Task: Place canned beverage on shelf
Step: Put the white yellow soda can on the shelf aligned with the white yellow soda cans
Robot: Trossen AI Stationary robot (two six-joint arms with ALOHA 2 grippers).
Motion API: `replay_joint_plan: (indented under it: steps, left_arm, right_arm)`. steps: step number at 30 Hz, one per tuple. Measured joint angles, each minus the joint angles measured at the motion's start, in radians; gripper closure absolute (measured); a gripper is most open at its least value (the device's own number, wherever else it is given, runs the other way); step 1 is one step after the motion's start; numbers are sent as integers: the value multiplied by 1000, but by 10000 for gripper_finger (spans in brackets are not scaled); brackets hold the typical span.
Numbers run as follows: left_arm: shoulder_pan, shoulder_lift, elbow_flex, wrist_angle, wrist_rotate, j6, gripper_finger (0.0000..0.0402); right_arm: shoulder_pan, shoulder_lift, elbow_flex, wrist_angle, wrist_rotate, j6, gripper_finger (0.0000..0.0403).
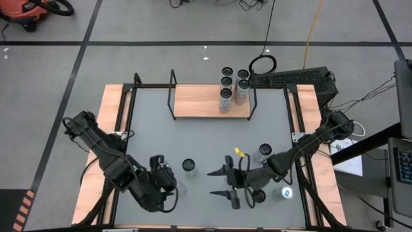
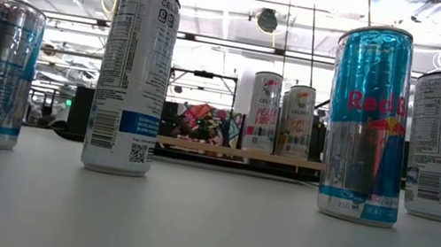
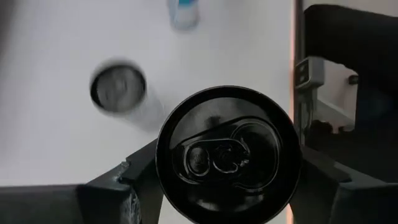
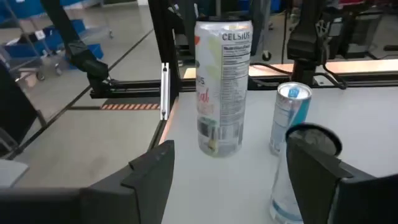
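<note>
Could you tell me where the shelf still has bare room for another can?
The shelf is bare from its left rod frame across to the middle. Its right end is crowded with a cluster of cans. The left gripper holds a can at the table's near edge.

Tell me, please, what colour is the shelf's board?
Light wood, the shelf shows best in the high view.

Five cans (image 1: 232, 87) stood together on the shelf (image 1: 196, 102), and the right gripper (image 1: 219, 183) was open over the counter (image 1: 193, 138).
</note>
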Motion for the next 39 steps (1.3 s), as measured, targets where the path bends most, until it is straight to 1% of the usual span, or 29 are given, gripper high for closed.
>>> replay_joint_plan:
  steps: [3, 6, 9, 15, 17, 20, 25, 29, 33, 35, 39]
  left_arm:
    - [34, 0, 23, 53, -21, 142, 149]
    - [73, 0, 26, 121, -31, 265, 149]
    - [112, 0, 26, 164, -46, 352, 149]
    - [185, 5, 26, 197, -49, 448, 148]
    - [202, 10, 26, 207, -51, 460, 148]
    - [230, 18, 20, 214, -47, 462, 148]
    - [251, 45, 16, 212, -23, 463, 148]
    - [263, 64, 17, 208, -6, 470, 148]
    - [272, 74, 16, 211, -18, 508, 148]
    - [276, 72, 16, 228, -23, 535, 148]
    - [281, 72, 16, 259, -28, 580, 148]
  right_arm:
    - [-31, 0, 55, -73, -48, -17, 158]
    - [-58, -1, 94, -160, -56, -31, 153]
    - [-78, 10, 106, -163, -73, -46, 133]
    - [-115, 35, 108, -143, -84, -51, 85]
    - [-133, 46, 108, -128, -84, -54, 77]
    - [-161, 62, 107, -128, -83, -56, 74]
    - [-198, 78, 107, -136, -84, -62, 83]
    - [-202, 77, 106, -135, -88, -97, 100]
    - [-202, 76, 106, -135, -91, -140, 131]
    - [-206, 76, 106, -135, -108, -163, 150]
    - [-211, 75, 106, -135, -109, -203, 186]
